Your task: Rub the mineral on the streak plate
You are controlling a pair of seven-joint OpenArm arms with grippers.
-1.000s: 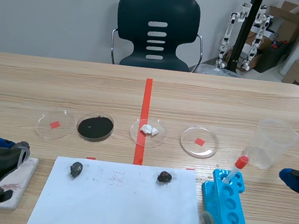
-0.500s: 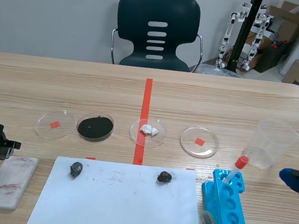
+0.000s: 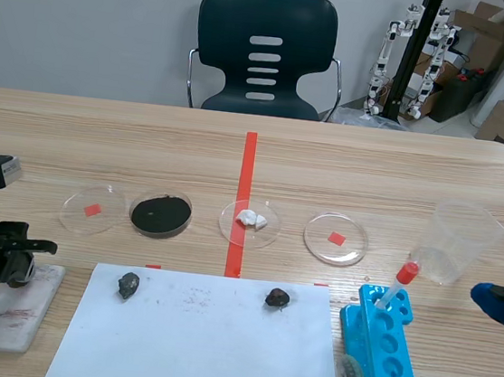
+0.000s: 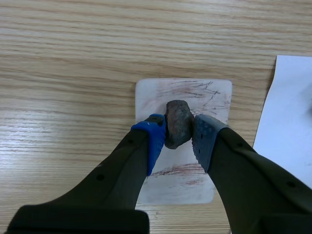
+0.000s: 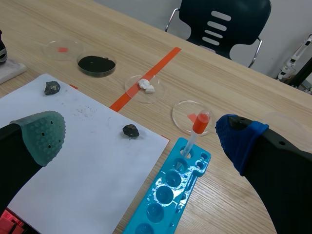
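In the scene view, the left claw (image 3: pixel 16 257) hangs at the near left of the desk (image 3: pixel 346 163), just over the far end of the streak plate (image 3: pixel 12 311). The plate's long axis runs from near to far, with red-brown marks on its near half. What the claw holds I cannot make out from here. The right claw (image 3: pixel 498 306) shows only at the right edge, well apart from the plate, so the left arm is clearly the nearer one.

In the left wrist view, the claw pinches the mineral (image 4: pixel 178 123), a dark rough lump, between its two pads. The streak plate (image 4: pixel 151 97) lies directly under the stone, and its length runs straight ahead of the claw. I think a rub along this length fits best. Whether the stone touches the plate I cannot tell here.

In the right wrist view, the right claw (image 5: pixel 141 134) is spread wide and holds nothing, over the bare table and beside the blue tray (image 5: pixel 170 190). Only a corner of the streak plate (image 5: pixel 9 70) is visible, far from it.
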